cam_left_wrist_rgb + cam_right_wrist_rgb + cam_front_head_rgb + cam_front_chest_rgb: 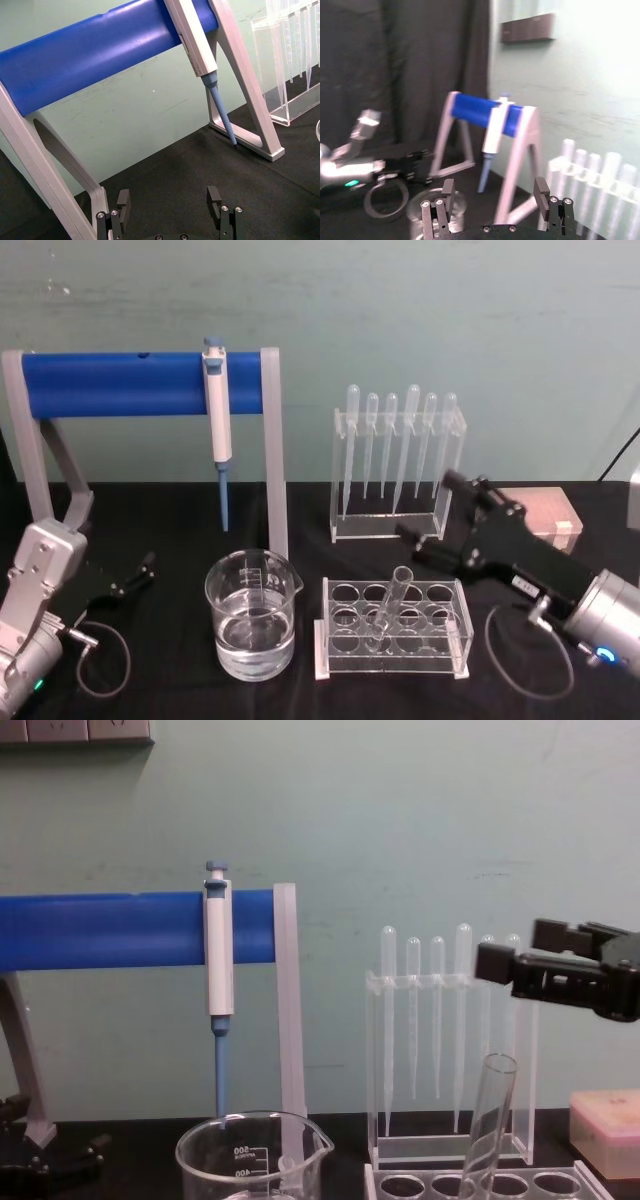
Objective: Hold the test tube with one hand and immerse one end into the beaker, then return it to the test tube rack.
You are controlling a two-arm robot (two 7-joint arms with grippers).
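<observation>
On the black table, near the front, the tube (pixel 391 606) leans in a clear rack (pixel 395 632), its round end down in a middle hole and its open rim tilted up and toward the far right; the beaker (pixel 251 613) stands just to the rack's left, part filled with clear liquid. Above and behind the rack's right side the right gripper (pixel 432 519) hovers with its fingers spread and nothing between them, well apart from the tube. Over at the near left edge the left gripper (pixel 143 571) sits low on the table, also spread wide and holding nothing, beside the foot of the blue stand (pixel 140 383) that carries a pipettor (pixel 217 420). Being thin glass, the tube looks light, stiff, smooth and easy to crack, so I would judge a gentle pinch across its upper part, below the rim and above the rack top, to be the safest hold; too high and it may pivot, too hard and it may break, and the slick wall could slip if squeezed too softly. Its lean means the fingers should probably line up with the tilt before closing. From the chest view the tube's lower part and the rack are cut off at the bottom edge, as is most of the beaker, so the liquid level cannot be read there; the clear tube also blurs against the rack in the head view, and whether its bottom rests on the rack floor I cannot tell
</observation>
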